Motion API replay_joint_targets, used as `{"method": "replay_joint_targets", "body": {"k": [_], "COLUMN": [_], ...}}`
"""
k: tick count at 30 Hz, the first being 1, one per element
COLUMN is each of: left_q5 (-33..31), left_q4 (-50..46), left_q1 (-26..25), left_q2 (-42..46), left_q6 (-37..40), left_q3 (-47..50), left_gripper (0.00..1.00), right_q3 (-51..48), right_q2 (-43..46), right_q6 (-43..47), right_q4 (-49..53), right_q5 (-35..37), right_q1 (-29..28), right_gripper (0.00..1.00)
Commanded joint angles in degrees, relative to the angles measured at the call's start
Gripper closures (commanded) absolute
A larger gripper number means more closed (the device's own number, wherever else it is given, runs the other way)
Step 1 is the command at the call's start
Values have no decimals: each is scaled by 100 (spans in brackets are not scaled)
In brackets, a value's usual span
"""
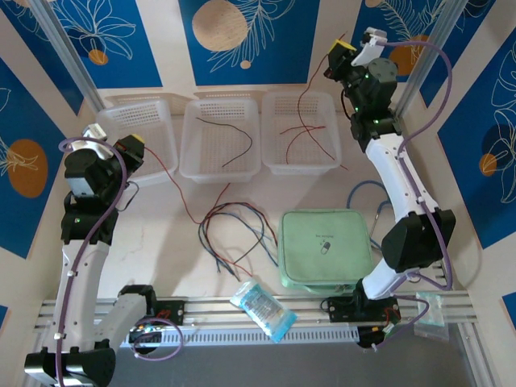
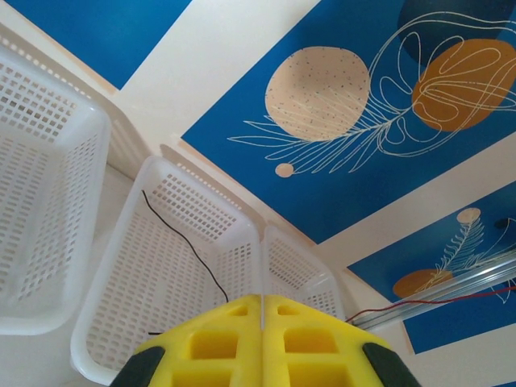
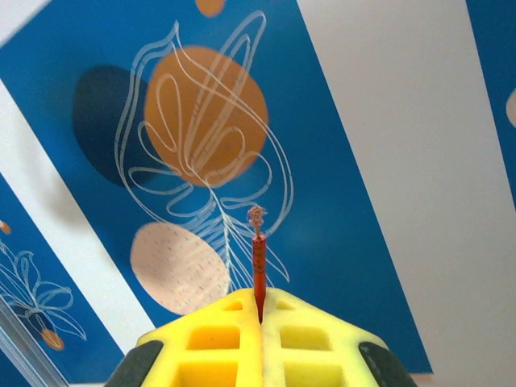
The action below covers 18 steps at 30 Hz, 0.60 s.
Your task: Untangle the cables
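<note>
- Loose cables (image 1: 230, 234) lie tangled in loops on the surface (image 1: 161, 250), just beside a green pouch (image 1: 322, 250).
- The left claw (image 1: 133, 147) is pressed together; a red strand (image 1: 169, 185) runs from its tip to the tangle.
- The middle basket (image 1: 193, 166) and the right basket (image 1: 278, 166) each hold loose wires.
- The right claw (image 1: 343, 50), raised above the right basket, pinches a red cable (image 3: 259, 262), its frayed end poking above the pads.

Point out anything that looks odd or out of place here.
The red wire pinched in the right gripper ends in frayed bare strands. Red, black and blue cables lie tangled on the table, and a plastic packet overhangs the near rail.
</note>
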<state>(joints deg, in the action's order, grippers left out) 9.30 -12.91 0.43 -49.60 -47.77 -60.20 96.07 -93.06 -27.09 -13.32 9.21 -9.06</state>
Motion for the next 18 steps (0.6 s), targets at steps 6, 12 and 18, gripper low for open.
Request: {"method": "replay_joint_targets", "body": {"k": [6,12,18], "left_q5": [176,186,203], "left_q4": [-6,-28,-67], "left_q1": [63,63,62], "left_q2": [92,118,135], "left_q6": [-66,-88,-100], "left_q3": [-5,14,35], "left_gripper": [100,100,100], "right_q3": [520,947,1329], "right_q2": [-27,-193,-356], "right_q6": [-566,-978,-1299], "right_q4": [-214,-297,-398], "right_q5": [-163,-321,-458], "right_q1": [149,216,265], "right_gripper": [100,100,100]}}
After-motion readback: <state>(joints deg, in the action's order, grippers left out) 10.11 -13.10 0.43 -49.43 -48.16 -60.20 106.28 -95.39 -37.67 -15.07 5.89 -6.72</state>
